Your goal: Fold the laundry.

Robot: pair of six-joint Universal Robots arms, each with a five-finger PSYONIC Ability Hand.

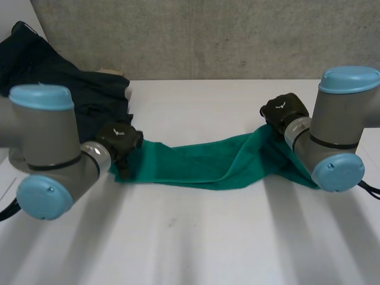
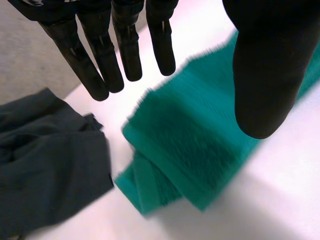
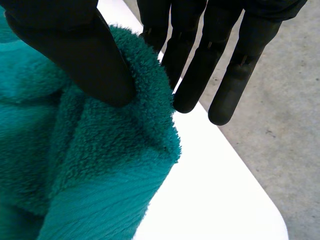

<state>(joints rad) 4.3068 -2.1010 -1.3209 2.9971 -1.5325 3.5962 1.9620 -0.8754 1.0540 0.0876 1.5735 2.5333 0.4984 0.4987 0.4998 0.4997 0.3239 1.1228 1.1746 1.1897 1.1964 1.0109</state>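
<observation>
your green towel point(image 1: 196, 161) lies stretched in a long band across the middle of the desk point(image 1: 202, 243), running left to right, w/ one hand at each end. it's bunched and partly doubled over along its length, not flat.

left hand point(image 1: 120, 141): over the towel's left end, towards the desk's left edge. in the left wrist view its fingers point(image 2: 102, 70) are straight and a bit spread, w/ the thumb well apart from them. so the hand is wide open w/ nothing in it. the towel's left end lies below the gap between fingers and thumb, folded over into a thick lip. can't tell if any fingertip touches the cloth.

right hand point(image 1: 284, 111): at the towel's right end, towards the desk's far right. the cloth rises off the desk up to this hand. in the right wrist view the thumb presses onto the towel's corner and the nearest finger goes behind that same corner, so you've got the corner pinched between the two. the other fingers point(image 3: 200, 75) are straight and clear of the cloth. a desk edge runs just past that corner w/ grey floor point(image 3: 285, 125) beyond; can't tell which edge it is.

dark garment point(image 1: 53, 77): crumpled heap at the desk's far left corner, just beside the towel's left end. can't tell if the two touch.
</observation>
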